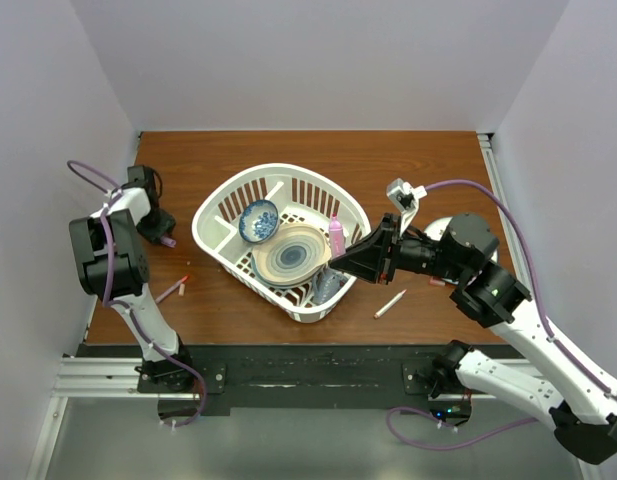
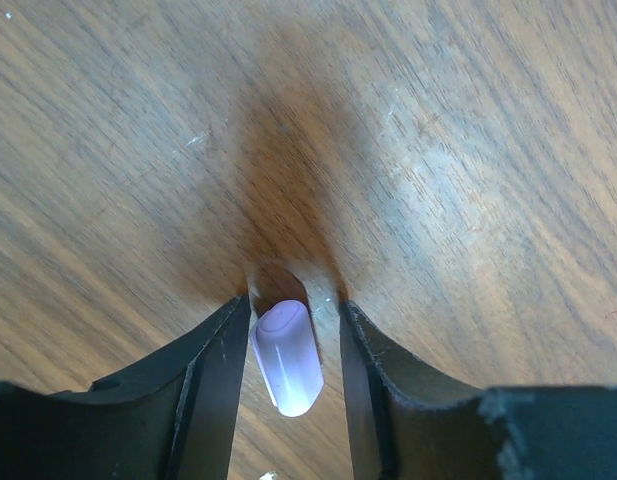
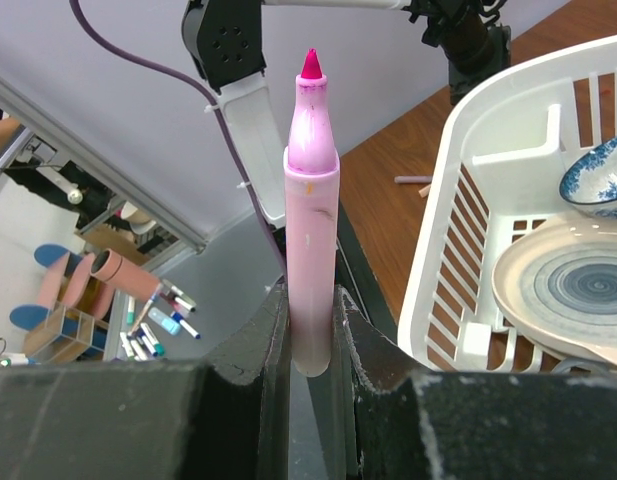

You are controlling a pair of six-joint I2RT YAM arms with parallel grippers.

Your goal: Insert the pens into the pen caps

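1. The right gripper (image 3: pixel 310 305) pinches the pink pen (image 3: pixel 310 200) by its rear, tip toward 12 o'clock.
2. The left gripper (image 2: pixel 293 320) is open around a pale cap (image 2: pixel 285 355).
3. From above, the cap sits at 9 o'clock from the pen, beyond the basket (image 1: pixel 288 168).

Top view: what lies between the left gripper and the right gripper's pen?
In the top view, the white basket, holding a bowl and plate, separates the left gripper from the pink pen.
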